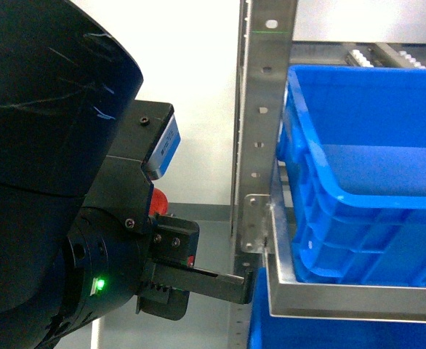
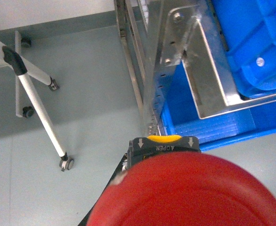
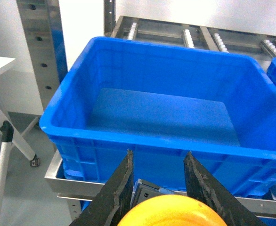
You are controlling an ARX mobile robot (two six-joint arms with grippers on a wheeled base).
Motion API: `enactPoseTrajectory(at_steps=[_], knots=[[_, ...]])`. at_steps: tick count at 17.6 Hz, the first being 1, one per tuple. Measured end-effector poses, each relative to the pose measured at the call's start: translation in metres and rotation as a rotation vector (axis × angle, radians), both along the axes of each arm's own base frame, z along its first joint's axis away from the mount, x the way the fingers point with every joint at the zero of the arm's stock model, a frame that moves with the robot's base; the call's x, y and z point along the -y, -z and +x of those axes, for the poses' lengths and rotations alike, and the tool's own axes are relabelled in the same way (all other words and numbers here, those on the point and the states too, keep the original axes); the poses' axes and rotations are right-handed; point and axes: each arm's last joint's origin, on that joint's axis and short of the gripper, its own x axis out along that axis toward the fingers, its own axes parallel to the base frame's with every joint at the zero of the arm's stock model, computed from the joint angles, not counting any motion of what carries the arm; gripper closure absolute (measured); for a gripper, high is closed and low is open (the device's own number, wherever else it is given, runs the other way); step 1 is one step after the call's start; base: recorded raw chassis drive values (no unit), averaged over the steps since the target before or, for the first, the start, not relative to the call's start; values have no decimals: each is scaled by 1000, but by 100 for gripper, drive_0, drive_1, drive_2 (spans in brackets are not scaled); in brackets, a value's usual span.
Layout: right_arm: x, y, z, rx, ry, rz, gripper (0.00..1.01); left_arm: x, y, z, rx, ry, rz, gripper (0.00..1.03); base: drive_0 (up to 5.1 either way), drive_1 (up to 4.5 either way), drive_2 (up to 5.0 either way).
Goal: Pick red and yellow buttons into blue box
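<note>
Red button (image 2: 190, 193) clamped in left gripper (image 1: 198, 273), outside the blue box (image 3: 161, 113) beside the rack post (image 1: 260, 131). Yellow button (image 3: 168, 212) held by right gripper (image 3: 159, 188), short of the rim. Lift each over the rim before releasing.

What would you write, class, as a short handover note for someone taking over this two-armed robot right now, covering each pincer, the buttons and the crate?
Left pincer: shut on the red domed push button, held beside the steel rack post, outside the crate.
Right pincer: shut on the yellow domed push button, held just in front of the crate's near wall.
Large deep blue plastic crate: sits on the steel rack shelf; its visible floor looks empty.
Done: both buttons picked up.
Left: bring each over the rim and release inside, probably yellow first since it looks closer.
</note>
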Motion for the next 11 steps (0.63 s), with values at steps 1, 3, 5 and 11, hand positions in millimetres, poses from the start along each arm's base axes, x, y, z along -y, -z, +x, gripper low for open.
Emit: enactPoseTrajectory(at_steps=[1, 3, 5, 11], knots=[[0, 0, 0, 0, 0, 0, 71, 0, 0, 0, -1, 0, 0, 78, 489, -342, -124], [0, 0, 0, 0, 0, 0, 71, 0, 0, 0, -1, 1, 0, 78, 488, -343, -137], [0, 0, 0, 1, 0, 0, 71, 0, 0, 0, 0, 0, 0, 78, 485, -346, -140], [0, 0, 0, 1, 0, 0, 71, 0, 0, 0, 1, 1, -1, 78, 496, -333, -129]])
